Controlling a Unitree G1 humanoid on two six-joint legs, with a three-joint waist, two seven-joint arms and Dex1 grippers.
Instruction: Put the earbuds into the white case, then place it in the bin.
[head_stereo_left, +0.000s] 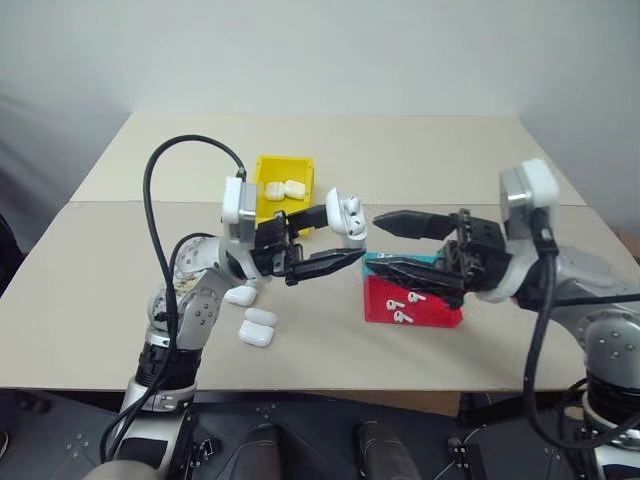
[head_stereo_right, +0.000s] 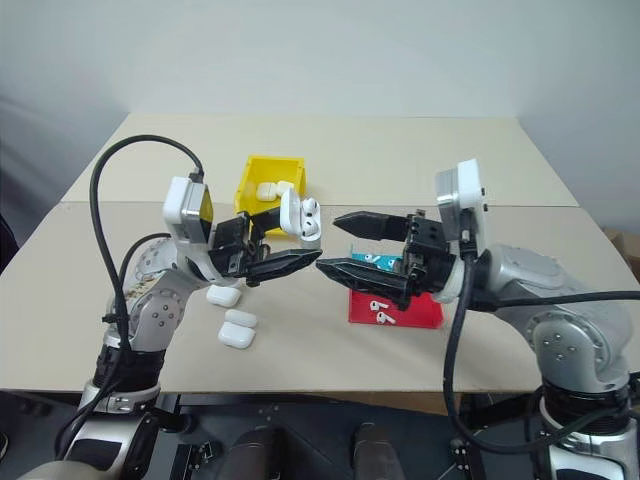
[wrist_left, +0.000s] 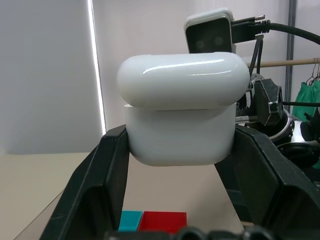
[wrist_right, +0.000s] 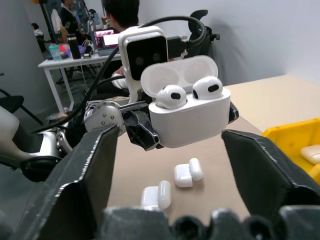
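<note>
Two earbuds (wrist_right: 190, 92) sit seated in the white case (wrist_right: 192, 120), whose hinged lid stands flipped up behind them. The left gripper (head_stereo_left: 335, 245) pinches this case between its two black fingers, one pressed to each side wall, and holds it raised above the table (head_stereo_left: 330, 330), clear of the surface. The right gripper (head_stereo_left: 400, 245) faces it from the opposite side, jaws spread wide; the case lies just beyond the fingertips, apart from both, roughly in line with the gap between them. Beneath the right gripper a red tray (head_stereo_left: 415, 305) carries loose earbuds, with a blue tray (head_stereo_left: 385, 262) just behind it. The yellow bin (head_stereo_left: 282, 187) stands farther back on the table and holds closed cases. Two more closed cases (head_stereo_left: 255, 325) rest on the table under the left arm.
</note>
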